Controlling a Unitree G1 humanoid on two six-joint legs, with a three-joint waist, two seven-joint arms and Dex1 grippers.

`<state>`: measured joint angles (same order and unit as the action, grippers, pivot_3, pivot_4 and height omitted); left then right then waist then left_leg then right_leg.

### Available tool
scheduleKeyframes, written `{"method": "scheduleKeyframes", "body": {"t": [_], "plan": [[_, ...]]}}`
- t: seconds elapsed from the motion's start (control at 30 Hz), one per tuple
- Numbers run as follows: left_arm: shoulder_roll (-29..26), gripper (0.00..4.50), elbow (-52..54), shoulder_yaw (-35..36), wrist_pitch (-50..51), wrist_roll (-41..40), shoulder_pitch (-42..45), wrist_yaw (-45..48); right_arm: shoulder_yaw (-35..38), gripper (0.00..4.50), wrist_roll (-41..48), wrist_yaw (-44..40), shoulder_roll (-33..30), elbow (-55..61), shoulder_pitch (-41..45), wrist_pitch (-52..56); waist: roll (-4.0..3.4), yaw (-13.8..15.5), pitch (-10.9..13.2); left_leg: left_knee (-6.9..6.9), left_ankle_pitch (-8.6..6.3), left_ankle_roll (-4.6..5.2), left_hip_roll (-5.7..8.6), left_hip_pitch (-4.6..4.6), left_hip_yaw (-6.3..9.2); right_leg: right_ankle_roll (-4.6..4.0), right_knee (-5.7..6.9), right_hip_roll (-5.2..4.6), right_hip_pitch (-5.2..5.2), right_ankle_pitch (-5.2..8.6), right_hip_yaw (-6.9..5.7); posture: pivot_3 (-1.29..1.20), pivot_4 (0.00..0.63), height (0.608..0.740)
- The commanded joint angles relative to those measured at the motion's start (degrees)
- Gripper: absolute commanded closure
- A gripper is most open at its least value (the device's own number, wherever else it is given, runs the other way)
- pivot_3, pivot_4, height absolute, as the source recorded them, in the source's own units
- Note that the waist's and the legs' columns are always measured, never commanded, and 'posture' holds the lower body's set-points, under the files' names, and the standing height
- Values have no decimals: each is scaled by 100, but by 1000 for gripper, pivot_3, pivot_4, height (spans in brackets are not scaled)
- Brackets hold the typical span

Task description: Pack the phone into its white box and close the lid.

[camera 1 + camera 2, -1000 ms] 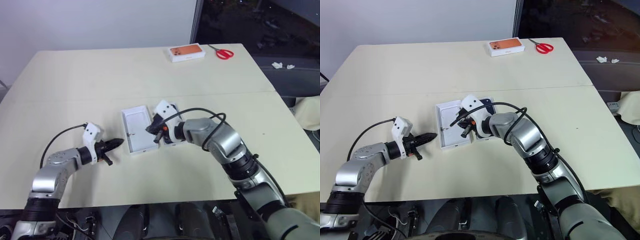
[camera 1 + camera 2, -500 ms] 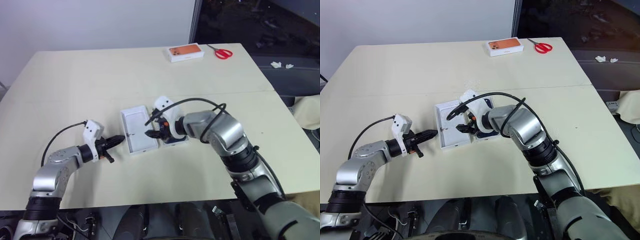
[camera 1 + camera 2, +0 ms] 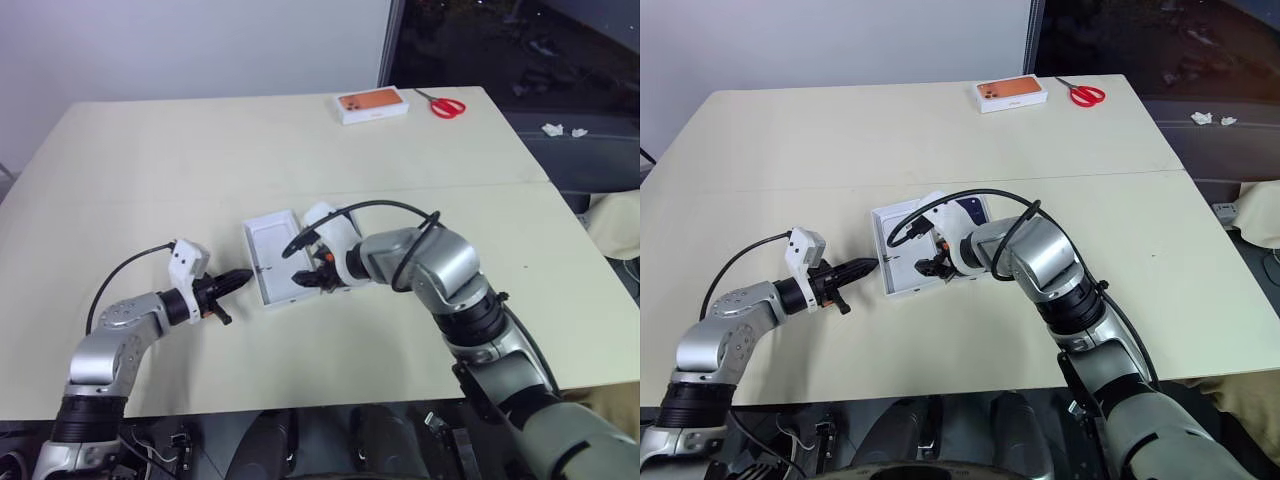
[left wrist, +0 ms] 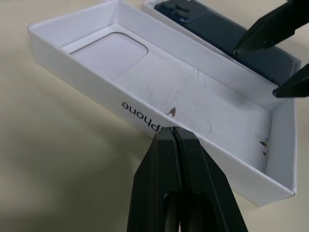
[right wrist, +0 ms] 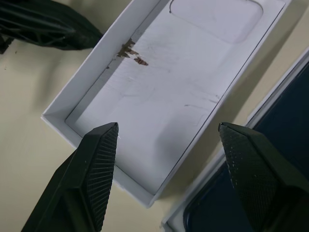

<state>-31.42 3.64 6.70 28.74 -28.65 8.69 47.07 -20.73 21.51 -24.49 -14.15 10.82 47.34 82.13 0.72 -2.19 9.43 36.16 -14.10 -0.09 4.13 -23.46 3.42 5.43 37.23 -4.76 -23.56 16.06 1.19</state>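
Right pincer (image 5: 164, 140) (spread) angles down over lid (image 5: 159, 92).

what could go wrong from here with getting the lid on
The lid lies open side up and needs flipping; it could slip from the right hand mid-turn. The phone lies close beside it, so the closing hand might snag that too. The shut left hand at its wall may shove it.
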Motion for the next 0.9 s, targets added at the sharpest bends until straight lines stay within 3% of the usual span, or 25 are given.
{"method": "scheduleKeyframes", "body": {"t": [0.03, 0.27, 0.37, 0.5, 0.53, 0.9], "plan": [[19, 4442, 282, 215, -60, -157, -27, -31, -21, 1051, -11, 30, 47, -10, 61, 12, 0, -1, 0, 0, 0, 0, 0, 0, 0, 0, 0, 0, 0, 0, 0, 0, 150, 740], [27, 4442, 386, 295, -40, -216, -84, -77, -132, 1051, -55, 54, 157, -252, -35, -137, 0, -5, 0, 0, 0, 0, 0, 0, 0, 0, 0, 1, 0, 0, 0, 0, 150, 740], [6, 4442, 509, 344, -22, -286, -155, -112, -319, 1891, -205, 58, 87, -459, -105, -398, 0, -6, 0, 0, 0, 0, 0, 0, 0, 0, 0, 1, 1, 0, 0, 0, 150, 740], [-2, 4442, 591, 412, -10, -378, -198, -142, -428, 4007, -371, 43, 93, -745, -128, -675, 1, -5, -3, 2, 0, 0, 0, 0, 0, 0, 0, 1, 2, 0, -1, 0, 150, 740], [-3, 4442, 599, 424, 0, -395, -201, -146, -444, 4360, -394, 34, 99, -787, -124, -707, 0, -5, -4, 2, 0, 0, 0, 2, 0, 0, 0, 1, 4, 0, -1, 0, 150, 740], [-12, 4442, 656, 531, 62, -527, -177, -175, -607, 4440, -524, -50, 107, -854, -155, -825, 0, -12, -6, 2, 0, -1, -1, 8, 2, 0, 1, 3, 8, 0, -2, 0, 150, 740]]}}
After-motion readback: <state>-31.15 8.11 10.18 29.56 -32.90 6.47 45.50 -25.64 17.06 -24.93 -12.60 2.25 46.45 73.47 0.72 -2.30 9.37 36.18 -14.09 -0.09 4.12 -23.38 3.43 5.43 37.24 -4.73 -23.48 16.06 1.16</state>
